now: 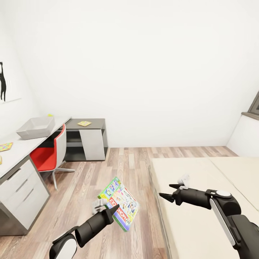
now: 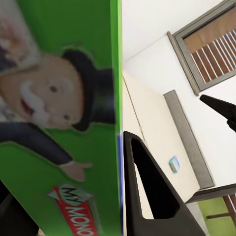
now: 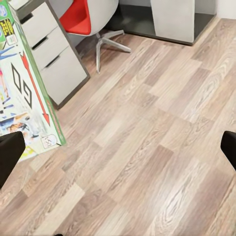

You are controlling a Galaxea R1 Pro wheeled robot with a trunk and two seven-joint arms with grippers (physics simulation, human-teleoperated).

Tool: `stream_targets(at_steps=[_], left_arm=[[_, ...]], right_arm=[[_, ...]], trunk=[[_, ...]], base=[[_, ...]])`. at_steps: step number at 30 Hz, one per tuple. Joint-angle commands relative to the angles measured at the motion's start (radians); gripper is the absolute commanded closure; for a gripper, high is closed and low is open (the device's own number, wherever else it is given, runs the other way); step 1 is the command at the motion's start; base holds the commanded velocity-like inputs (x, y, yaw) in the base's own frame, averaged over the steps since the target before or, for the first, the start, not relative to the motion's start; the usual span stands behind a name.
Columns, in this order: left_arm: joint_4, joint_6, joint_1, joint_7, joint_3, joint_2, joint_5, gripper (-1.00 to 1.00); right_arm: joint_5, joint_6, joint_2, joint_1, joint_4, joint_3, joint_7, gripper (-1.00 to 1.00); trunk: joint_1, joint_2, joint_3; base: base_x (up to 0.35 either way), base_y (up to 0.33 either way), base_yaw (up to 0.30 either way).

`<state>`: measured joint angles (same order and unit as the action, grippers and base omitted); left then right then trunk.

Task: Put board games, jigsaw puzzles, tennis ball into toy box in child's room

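My left gripper (image 1: 112, 209) is shut on a green board game (image 1: 119, 202), held tilted above the wood floor; in the left wrist view its cartoon lid (image 2: 59, 123) lies against one black finger (image 2: 150, 191). My right gripper (image 1: 169, 191) is open with nothing in it, at the bed's (image 1: 201, 219) near edge; its fingertips (image 3: 10, 152) frame the floor. On the table (image 1: 21, 149) at the left stands the grey toy box (image 1: 36, 127), with the tennis ball (image 1: 49, 115) behind it. One jigsaw puzzle (image 1: 84, 123) lies on the dark section, another (image 1: 5, 146) on the light top.
A red swivel chair (image 1: 50, 154) stands in front of the table beside white drawers (image 1: 21, 194). Open wood floor (image 1: 122, 165) lies between table and bed. A small blue flat thing (image 2: 174, 163) rests far off on the mattress.
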<state>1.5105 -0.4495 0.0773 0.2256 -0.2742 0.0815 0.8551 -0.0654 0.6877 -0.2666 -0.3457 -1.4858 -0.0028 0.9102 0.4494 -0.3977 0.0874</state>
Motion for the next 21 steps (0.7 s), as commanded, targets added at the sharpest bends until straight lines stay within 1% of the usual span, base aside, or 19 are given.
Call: stream_targets(at_steps=[1, 21], left_arm=[[0.001, -0.005, 0.001, 0.0, 0.0, 0.001, 0.01, 1.0], [0.001, -0.005, 0.001, 0.0, 0.0, 0.001, 0.01, 1.0]], right_arm=[[-0.007, 0.009, 0.0, -0.001, -0.001, 0.0, 0.0, -1.0], [-0.006, 0.008, 0.003, -0.001, -0.001, 0.0, -0.001, -1.0]], trunk=[[0.001, -0.002, 0.002], [0.001, -0.002, 0.002]], base=[[0.0, 0.295, 0.0], [0.0, 0.295, 0.0]])
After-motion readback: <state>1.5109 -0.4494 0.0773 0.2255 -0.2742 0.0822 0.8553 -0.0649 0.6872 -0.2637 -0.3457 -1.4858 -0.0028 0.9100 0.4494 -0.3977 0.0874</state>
